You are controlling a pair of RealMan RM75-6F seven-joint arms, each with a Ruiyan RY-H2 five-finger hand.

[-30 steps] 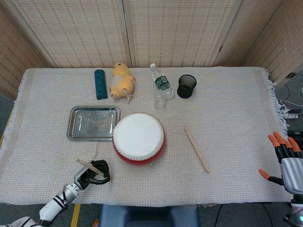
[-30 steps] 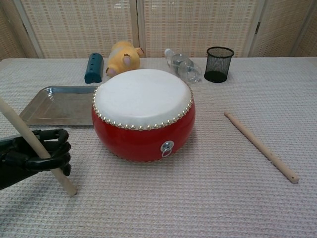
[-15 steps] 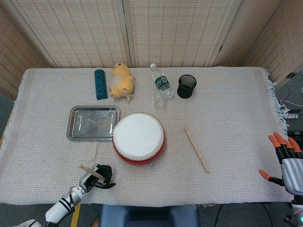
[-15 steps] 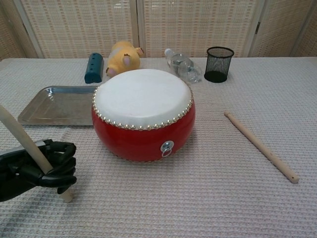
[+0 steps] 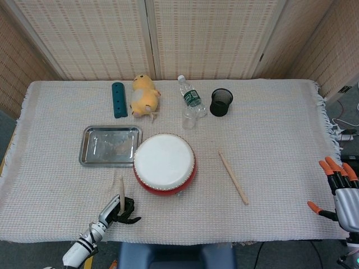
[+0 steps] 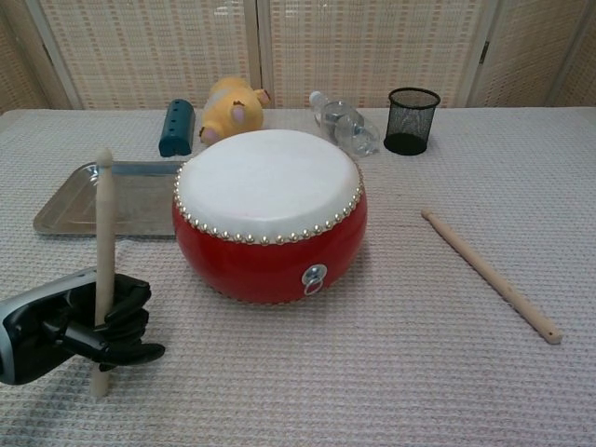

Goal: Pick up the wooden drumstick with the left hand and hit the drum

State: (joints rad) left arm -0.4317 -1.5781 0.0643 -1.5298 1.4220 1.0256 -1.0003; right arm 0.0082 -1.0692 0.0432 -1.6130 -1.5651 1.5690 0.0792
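Note:
A red drum with a white skin sits near the table's middle front. My left hand grips a wooden drumstick close to the front edge, left of the drum. The stick stands nearly upright, its tip at about the height of the drum's top and apart from it. A second wooden drumstick lies flat on the cloth right of the drum. My right hand hangs off the table's right edge with fingers spread, holding nothing.
A metal tray lies left of the drum. Along the back stand a teal block, a yellow plush toy, a lying plastic bottle and a black mesh cup.
My left hand has shifted right along the front edge and swung the held drumstick from leaning left to nearly upright. The right hand has stayed put.

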